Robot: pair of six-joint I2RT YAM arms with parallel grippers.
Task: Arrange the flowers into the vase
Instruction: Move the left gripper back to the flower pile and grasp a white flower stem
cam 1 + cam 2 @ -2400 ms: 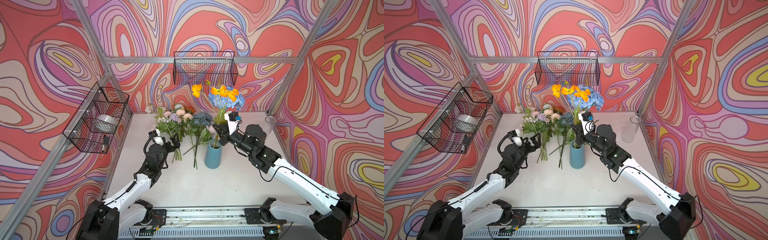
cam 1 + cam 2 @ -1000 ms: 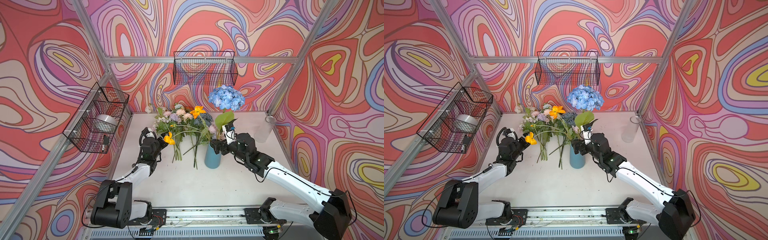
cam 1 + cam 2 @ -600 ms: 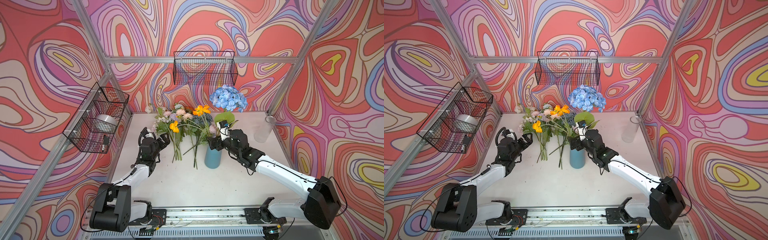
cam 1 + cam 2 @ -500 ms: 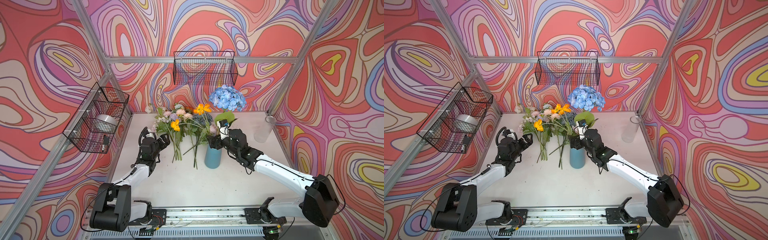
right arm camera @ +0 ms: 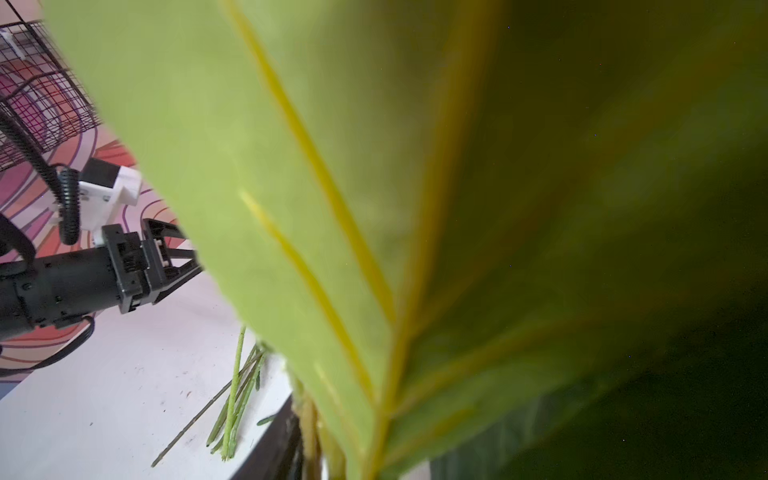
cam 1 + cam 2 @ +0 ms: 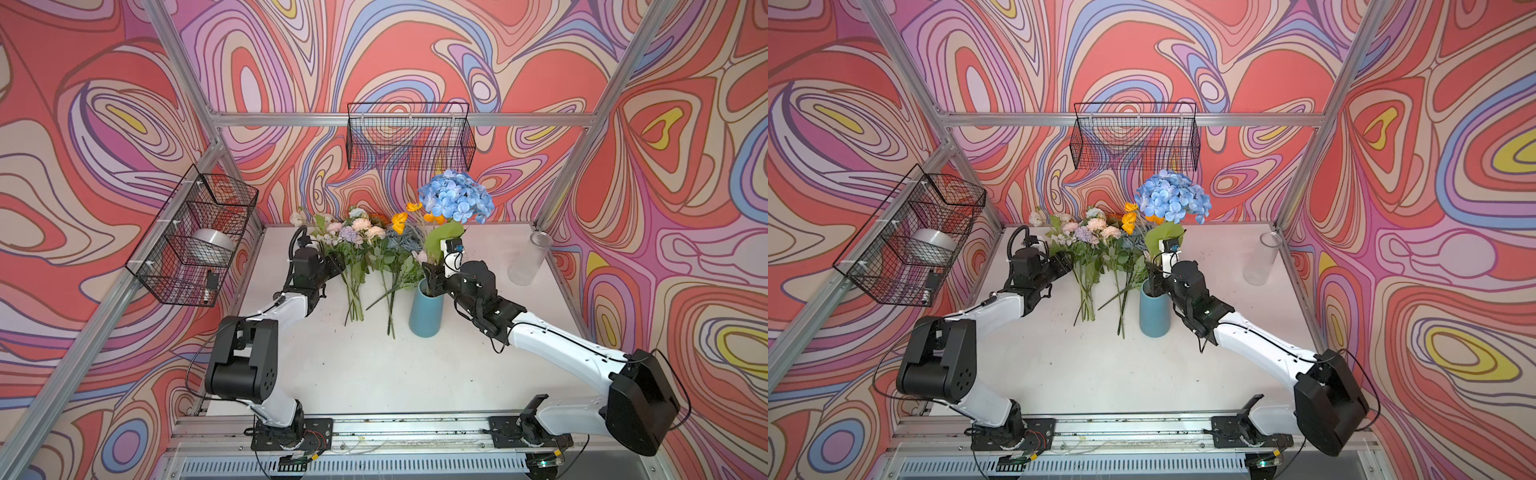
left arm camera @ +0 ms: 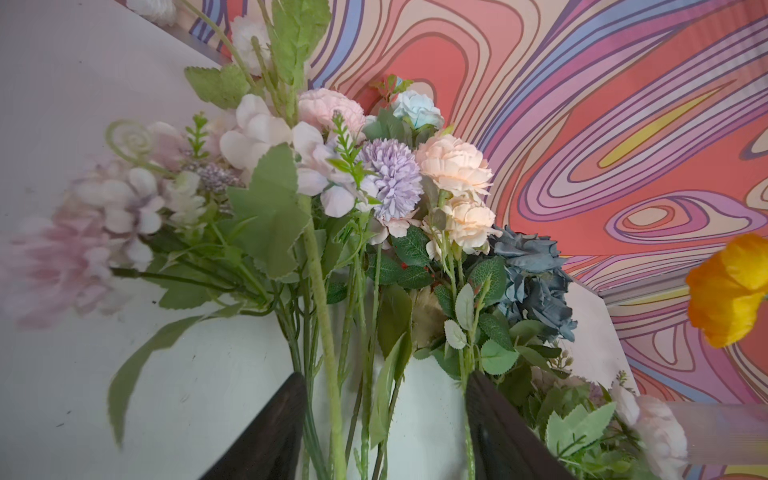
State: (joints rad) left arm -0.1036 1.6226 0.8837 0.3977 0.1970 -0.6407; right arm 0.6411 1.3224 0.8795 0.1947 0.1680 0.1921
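Your top views are bright and even; a blurred leaf (image 5: pixel 374 208) fills your right wrist view, darkening toward four o'clock.

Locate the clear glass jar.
In both top views the clear glass jar stands upright near the far right corner of the table, apart from the blue vase.

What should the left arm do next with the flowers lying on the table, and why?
Probably close the left gripper: its black fingers stand apart with green stems of the pastel flower bunch between them, lying on the white table.
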